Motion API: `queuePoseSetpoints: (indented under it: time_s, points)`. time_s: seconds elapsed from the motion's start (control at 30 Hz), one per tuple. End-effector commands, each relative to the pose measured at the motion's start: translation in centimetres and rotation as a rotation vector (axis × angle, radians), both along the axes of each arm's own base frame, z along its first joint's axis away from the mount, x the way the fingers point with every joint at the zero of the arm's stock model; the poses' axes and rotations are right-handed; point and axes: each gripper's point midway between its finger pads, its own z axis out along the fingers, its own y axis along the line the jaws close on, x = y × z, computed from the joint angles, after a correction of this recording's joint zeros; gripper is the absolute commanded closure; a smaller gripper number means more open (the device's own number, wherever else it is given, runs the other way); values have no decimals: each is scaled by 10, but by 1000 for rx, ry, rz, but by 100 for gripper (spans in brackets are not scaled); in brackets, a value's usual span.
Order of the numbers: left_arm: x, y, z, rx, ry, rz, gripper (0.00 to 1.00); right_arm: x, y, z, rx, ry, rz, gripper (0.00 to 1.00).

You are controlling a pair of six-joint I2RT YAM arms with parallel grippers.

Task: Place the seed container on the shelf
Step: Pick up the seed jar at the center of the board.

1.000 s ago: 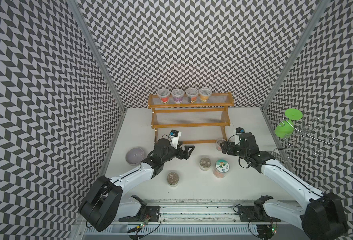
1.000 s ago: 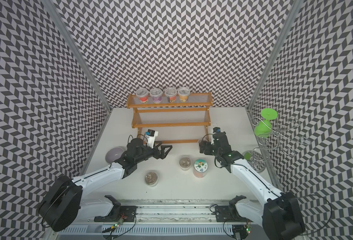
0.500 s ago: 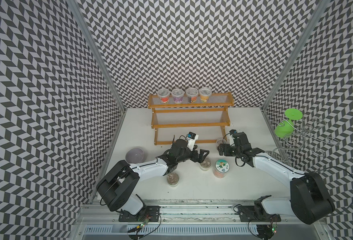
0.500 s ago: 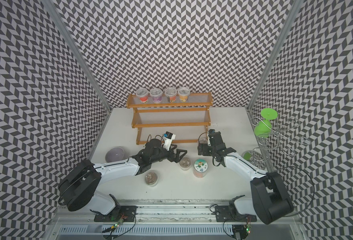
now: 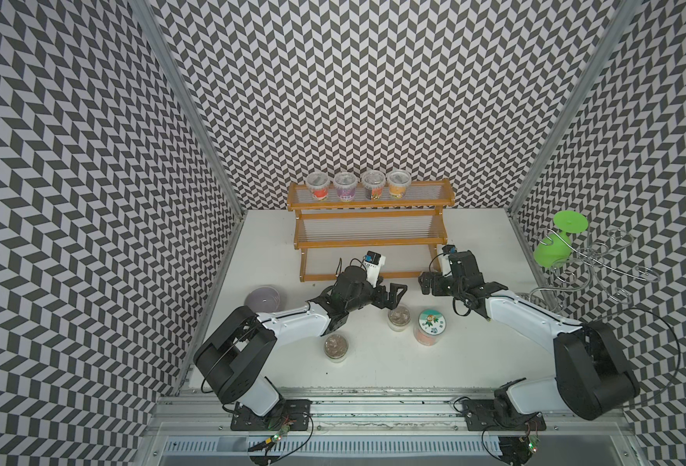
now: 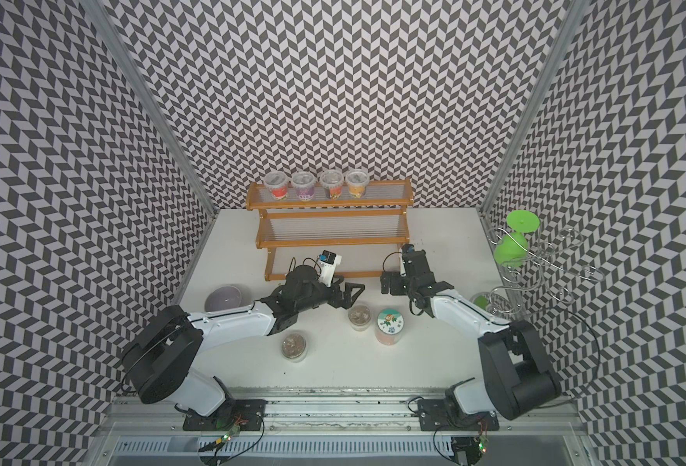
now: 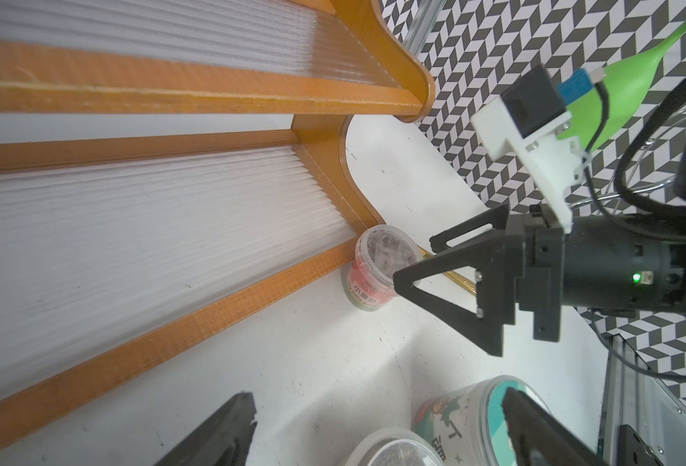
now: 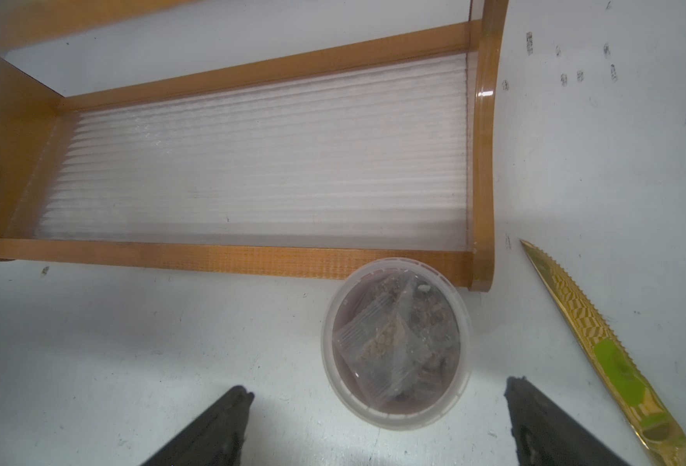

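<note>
The seed container [image 8: 398,347], a small clear cup with a red label and a see-through lid, stands upright on the white table [image 5: 373,363], not on the shelf [image 5: 367,243]. It sits at the shelf's near right corner, just in front of the bottom tier's front rail. Whether it actually touches the rail is hard to tell from these angles.

The right gripper [image 5: 428,283] hangs low over the container with its jaws wide apart. Its fingers [image 8: 220,427] flank the cup's near edge without touching it. In both top views this gripper covers most of the container.

The left gripper [image 5: 392,296] is further left, near the middle of the shelf's front. Its jaws are also spread wide and hold nothing. Just on its near side stands a cup with a grey lid [image 5: 398,316]. To the right of that cup is a bigger tub with a cartoon lid [image 5: 431,322]. A second grey-lidded cup [image 5: 336,347] stands nearer and further left.

Four cups [image 5: 357,185] line the left and middle of the shelf's top tier. A purple bowl [image 5: 264,298] sits by the left wall. A gold knife [image 8: 599,351] lies flat on the table to the right of the container. A green glass [image 5: 555,246] is upside down by the right wall.
</note>
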Motion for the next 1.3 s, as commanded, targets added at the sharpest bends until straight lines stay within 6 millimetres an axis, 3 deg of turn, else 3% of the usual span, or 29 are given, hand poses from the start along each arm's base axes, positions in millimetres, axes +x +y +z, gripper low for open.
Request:
queuePoseSetpoints:
  time_s: [0.0, 0.5, 0.8, 1.03, 1.2, 1.27]
  points:
    - [7, -1, 9, -11, -5, 11, 0, 10, 1, 7, 2, -25, -8, 0]
    - [4, 10, 9, -2, 1, 29, 0, 24, 9, 2, -13, 18, 13, 0]
    - [6, 11, 14, -8, -1, 26, 0, 6, 24, -2, 37, 51, 119, 3]
    - [5, 15, 14, -5, -2, 34, 0, -10, 32, 11, 79, 42, 175, 5]
    - [5, 17, 14, -6, -2, 36, 0, 8, 0, 11, -64, -4, 3, 5]
    - [5, 16, 16, -9, -7, 36, 0, 11, -2, 7, -94, 14, -9, 5]
